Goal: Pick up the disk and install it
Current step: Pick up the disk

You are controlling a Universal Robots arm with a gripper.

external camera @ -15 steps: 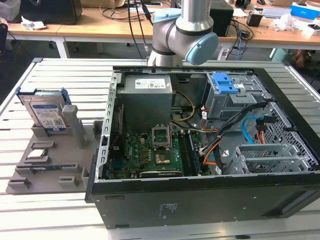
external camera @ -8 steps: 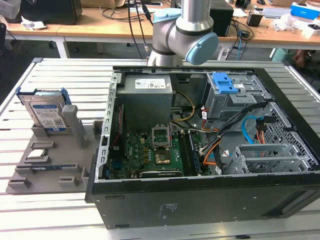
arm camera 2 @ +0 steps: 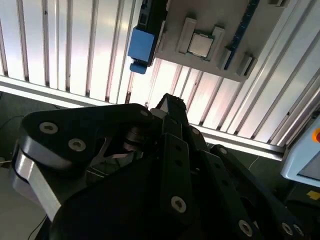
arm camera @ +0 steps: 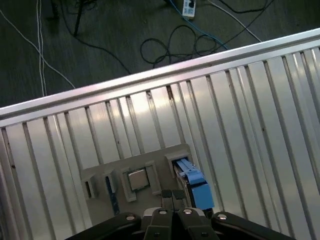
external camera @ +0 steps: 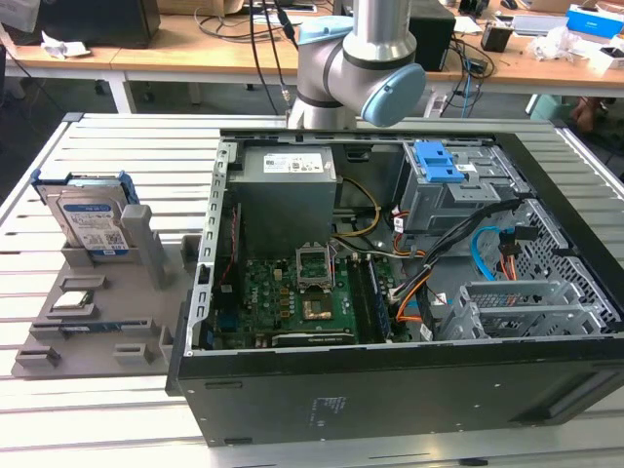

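The disk (external camera: 86,216) stands on edge in a grey holder plate (external camera: 107,322) at the exterior view's left, silver with a white-and-blue label and a blue bracket. In both wrist views I look down on it from well above: its blue bracket (arm camera: 197,189) (arm camera 2: 141,45) juts from the holder (arm camera: 150,161). My gripper (arm camera: 173,195) (arm camera 2: 169,102) hangs high over the holder, close beside the disk in the picture and apart from it. Its two fingers lie together, shut on nothing. The arm's grey-and-blue joint (external camera: 363,68) rises behind the computer case.
An open black computer case (external camera: 390,390) takes up the middle and right of the slatted metal table (external camera: 127,156). Inside are a grey bay with a blue latch (external camera: 437,161) and a metal drive cage (external camera: 517,310). A small silver chip (external camera: 73,300) (arm camera: 136,179) sits on the holder. Cables lie on the floor (arm camera: 170,45).
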